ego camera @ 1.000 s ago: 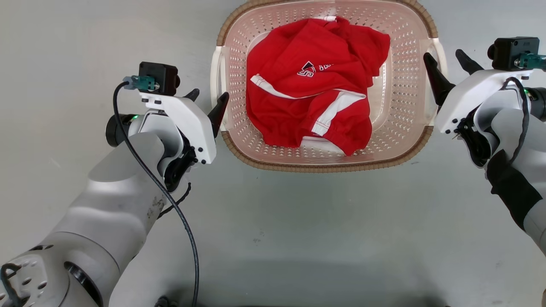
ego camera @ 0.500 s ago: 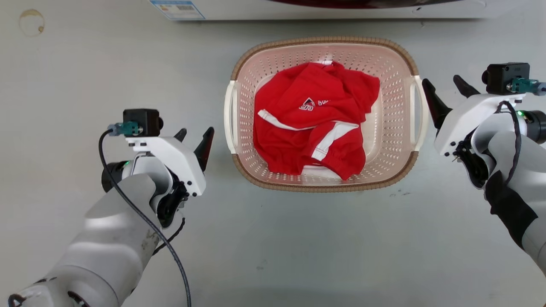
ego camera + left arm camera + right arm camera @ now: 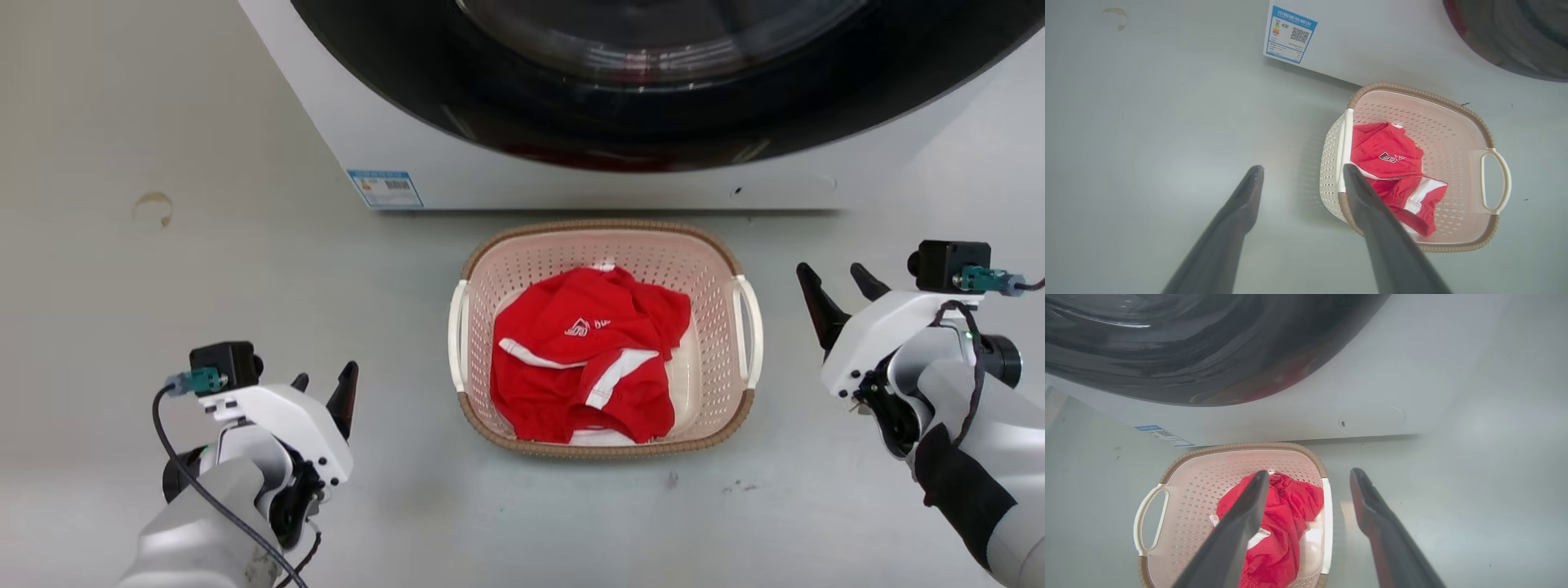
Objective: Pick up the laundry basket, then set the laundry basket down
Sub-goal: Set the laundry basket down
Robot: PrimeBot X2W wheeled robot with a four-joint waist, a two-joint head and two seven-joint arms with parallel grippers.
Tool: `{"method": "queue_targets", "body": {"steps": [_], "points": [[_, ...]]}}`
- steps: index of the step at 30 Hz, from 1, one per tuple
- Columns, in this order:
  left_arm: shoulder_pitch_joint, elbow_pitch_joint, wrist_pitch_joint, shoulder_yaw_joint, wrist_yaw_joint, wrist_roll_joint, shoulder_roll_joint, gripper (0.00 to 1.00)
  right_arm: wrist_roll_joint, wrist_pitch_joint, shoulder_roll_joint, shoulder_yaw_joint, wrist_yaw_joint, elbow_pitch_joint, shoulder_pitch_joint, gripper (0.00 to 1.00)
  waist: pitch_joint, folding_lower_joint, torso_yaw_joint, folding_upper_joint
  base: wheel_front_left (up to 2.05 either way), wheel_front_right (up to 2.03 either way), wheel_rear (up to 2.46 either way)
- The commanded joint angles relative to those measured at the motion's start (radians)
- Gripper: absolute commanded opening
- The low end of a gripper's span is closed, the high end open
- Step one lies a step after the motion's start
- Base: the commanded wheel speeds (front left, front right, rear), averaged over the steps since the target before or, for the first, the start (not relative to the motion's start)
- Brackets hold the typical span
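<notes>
1. Though the washer (image 3: 571, 175) was the biggest thing there, white with a dark round door, it served only to mark the far side of the scene.
2. The grey floor (image 3: 204, 310) ran out from its foot, with a faint ring stain (image 3: 153, 206) off to the left.
3. The laundry basket (image 3: 604, 447) stood flat on that floor just in front of the washer, between the two arms, with a crumpled red garment (image 3: 588, 367) lying inside it.
4. With the basket grounded and nothing holding it, no lift was in hand. It looked like either a finished set-down or a pickup not yet begun, and nothing visible settled which.
5. Both pale forearms came in from the lower corners of the head view. The left one sat lower and farther out, and the right one was nearly level with the basket's side.
6. The left gripper (image 3: 325, 377) had its two dark fingers spread and empty, pointing up the view, well apart from the basket. The right gripper (image 3: 830, 273) was likewise spread and empty, near the basket's right side but clear of it.
7. The left handle (image 3: 455, 335) and the right handle (image 3: 751, 331), thin white loops, were both free. If a lift were due, each gripper would probably need to come inward, straddle its handle and close. The two would have to rise evenly so the basket did not tip.
</notes>
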State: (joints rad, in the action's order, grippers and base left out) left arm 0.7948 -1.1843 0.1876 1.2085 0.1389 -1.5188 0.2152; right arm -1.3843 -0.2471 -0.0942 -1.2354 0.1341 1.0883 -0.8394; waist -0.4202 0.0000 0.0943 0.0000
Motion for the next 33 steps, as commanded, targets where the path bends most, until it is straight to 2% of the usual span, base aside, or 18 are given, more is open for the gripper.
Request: {"method": "queue_targets", "body": {"steps": [1,12,18,25,28,33], "points": [[-0.026,0.008,0.019,-0.023,-0.008,-0.012,0.037,1.00,-0.015,-0.014,-0.016,0.016,-0.003,-0.013,0.043,1.00,0.103,0.0000,-0.003,0.0000,0.00,0.00,0.00],[-0.167,0.126,0.066,-0.044,-0.008,-0.012,0.141,1.00,0.092,-0.015,-0.068,0.192,-0.003,-0.106,0.163,1.00,0.292,0.0000,-0.018,0.0000,0.00,0.00,0.00],[-0.227,0.162,0.073,-0.106,-0.008,-0.027,0.194,1.00,0.168,-0.015,-0.085,0.280,-0.003,-0.154,0.243,1.00,0.360,0.0000,-0.014,0.0000,0.00,0.00,0.00],[-0.269,0.237,0.074,-0.197,-0.011,0.059,0.236,1.00,0.261,-0.015,-0.109,0.378,-0.003,-0.234,0.322,1.00,0.415,0.0000,-0.003,0.0000,0.00,0.00,0.00],[-0.302,0.303,0.074,-0.222,-0.041,0.097,0.260,1.00,0.306,-0.015,-0.124,0.424,-0.003,-0.282,0.364,1.00,0.437,0.0000,0.004,0.0000,0.00,0.00,0.00],[-0.349,0.494,0.074,-0.287,-0.145,0.142,0.327,1.00,0.370,-0.015,-0.153,0.495,-0.003,-0.357,0.425,1.00,0.460,0.0000,0.017,0.0000,0.00,0.00,0.00]]}}
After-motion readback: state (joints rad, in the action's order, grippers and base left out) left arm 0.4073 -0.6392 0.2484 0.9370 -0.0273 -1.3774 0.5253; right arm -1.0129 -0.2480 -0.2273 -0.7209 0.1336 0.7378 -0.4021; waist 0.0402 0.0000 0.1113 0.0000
